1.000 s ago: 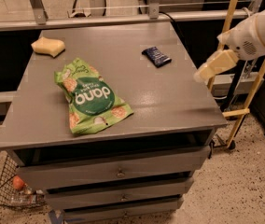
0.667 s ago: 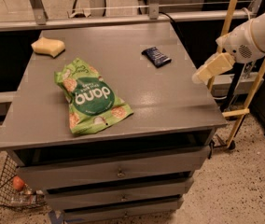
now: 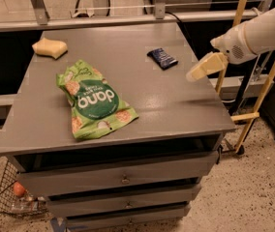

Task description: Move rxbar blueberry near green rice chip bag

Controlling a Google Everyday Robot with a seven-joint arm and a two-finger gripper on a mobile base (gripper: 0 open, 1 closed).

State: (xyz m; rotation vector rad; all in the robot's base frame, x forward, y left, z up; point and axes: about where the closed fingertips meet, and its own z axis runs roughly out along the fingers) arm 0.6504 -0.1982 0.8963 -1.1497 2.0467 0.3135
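Note:
The rxbar blueberry, a small dark navy bar, lies flat on the grey table top toward the back right. The green rice chip bag, bright green with "dang" lettering, lies at the left middle of the table. My gripper hangs at the end of the white arm above the table's right edge, a little to the right of and nearer than the bar, not touching it. Nothing is in it.
A yellow sponge sits at the back left corner. A metal rail runs behind the table. A wooden frame stands to the right. Drawers are below the top, and a wire basket is on the floor at left.
The gripper has moved left and slightly down, from beside the table's right edge to over it, closer to the bar. The bar, bag and sponge have not moved.

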